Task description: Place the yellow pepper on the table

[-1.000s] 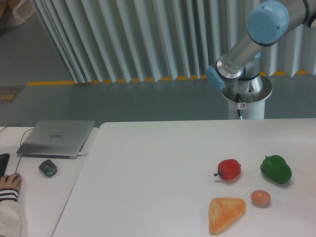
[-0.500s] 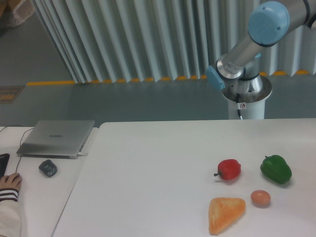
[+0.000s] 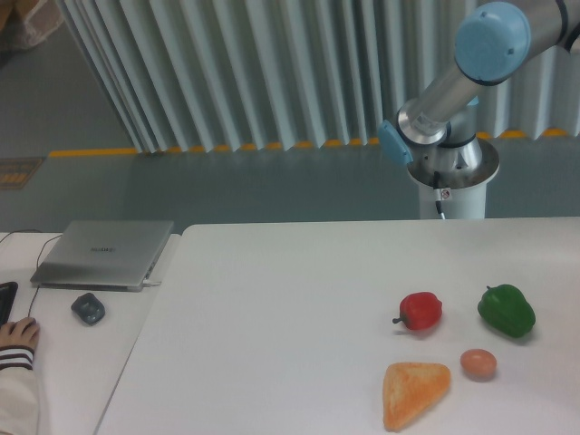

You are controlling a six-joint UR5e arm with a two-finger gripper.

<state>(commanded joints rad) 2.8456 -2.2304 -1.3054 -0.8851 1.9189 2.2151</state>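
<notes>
- The big white table (image 3: 272,344) has no yellow pepper on it, so the job looks not done.
- Near the small shiny red pepper (image 3: 420,310), no claw shows; open or closed, nobody can tell.

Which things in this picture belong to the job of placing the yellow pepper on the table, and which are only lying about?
Belong to the job:
- the table
- the yellow pepper: not in view, nor is the gripper

Only lying about:
- red pepper
- green pepper
- toast slice
- egg
- laptop
- mouse
</notes>
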